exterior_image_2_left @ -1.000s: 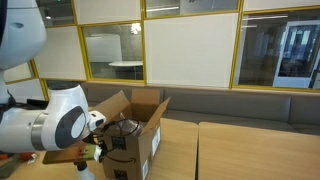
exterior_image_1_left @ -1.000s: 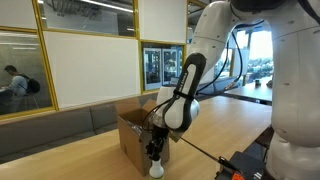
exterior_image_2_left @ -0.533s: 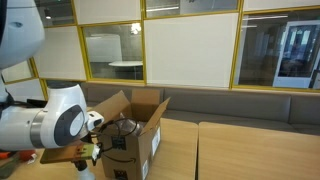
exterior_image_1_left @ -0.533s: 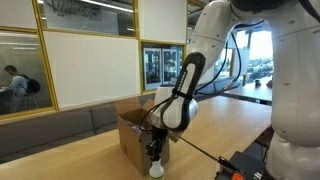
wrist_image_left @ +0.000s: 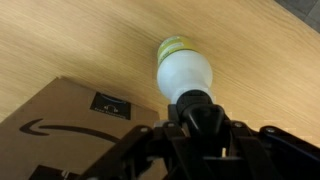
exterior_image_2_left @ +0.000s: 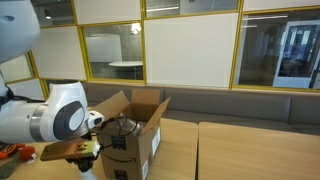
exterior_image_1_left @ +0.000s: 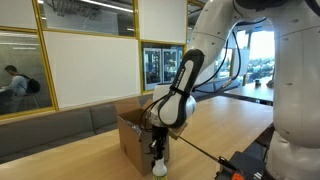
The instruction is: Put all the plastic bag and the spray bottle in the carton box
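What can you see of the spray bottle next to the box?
The spray bottle is small, with a cloudy whitish plastic body, a yellowish-green patch at its far end and a black spray head. In an exterior view it looks upright on the wooden table, outside the cardboard box and close beside it. The pincer sits around the black head and is gripping it.

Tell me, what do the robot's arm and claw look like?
The arm is glossy white, built of thick rounded segments with dark grey round joint caps. A thin black cable runs alongside it. The gripper is black, angular and jointed.
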{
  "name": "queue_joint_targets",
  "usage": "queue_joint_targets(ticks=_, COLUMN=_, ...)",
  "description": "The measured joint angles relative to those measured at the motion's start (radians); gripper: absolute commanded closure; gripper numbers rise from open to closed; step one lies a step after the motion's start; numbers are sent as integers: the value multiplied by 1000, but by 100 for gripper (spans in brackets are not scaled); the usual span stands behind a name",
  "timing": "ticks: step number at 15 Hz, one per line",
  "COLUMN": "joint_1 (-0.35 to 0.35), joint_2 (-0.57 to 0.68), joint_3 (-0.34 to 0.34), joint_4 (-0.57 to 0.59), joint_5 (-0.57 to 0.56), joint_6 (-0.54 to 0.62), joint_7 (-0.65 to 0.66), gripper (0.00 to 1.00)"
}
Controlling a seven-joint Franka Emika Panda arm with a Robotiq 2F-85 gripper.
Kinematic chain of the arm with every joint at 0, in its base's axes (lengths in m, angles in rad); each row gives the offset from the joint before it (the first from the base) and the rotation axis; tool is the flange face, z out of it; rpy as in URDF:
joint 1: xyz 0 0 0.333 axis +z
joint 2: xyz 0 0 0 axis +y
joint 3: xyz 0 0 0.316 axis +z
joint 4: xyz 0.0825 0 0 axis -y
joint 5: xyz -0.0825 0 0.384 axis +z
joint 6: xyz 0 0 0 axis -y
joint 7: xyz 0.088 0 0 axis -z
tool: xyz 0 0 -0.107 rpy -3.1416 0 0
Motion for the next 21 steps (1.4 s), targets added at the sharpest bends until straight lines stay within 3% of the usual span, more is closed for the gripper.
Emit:
queue_joint_targets(ticks=6, joint_1=72, joint_2=-87, joint_3=-96, joint_4=16, joint_5=-22, joint_6=-247, joint_7=32, gripper=81)
queue_joint_targets(ticks=10, joint_1=96, joint_2=-200, joint_3=-121, joint_4=24, joint_5=-78, joint_6=-405, joint_7=119, gripper=81)
queue_joint_targets(ticks=15, joint_1=96, joint_2=-383, joint_3=-125, joint_4=66, joint_5=-159, joint_6=-623, joint_7=227, gripper=82)
queue_joint_targets(ticks=21, joint_1=56, joint_2=-545, joint_3=-129, joint_4=202, joint_5=-269, joint_6=-905, joint_7=298, gripper=82)
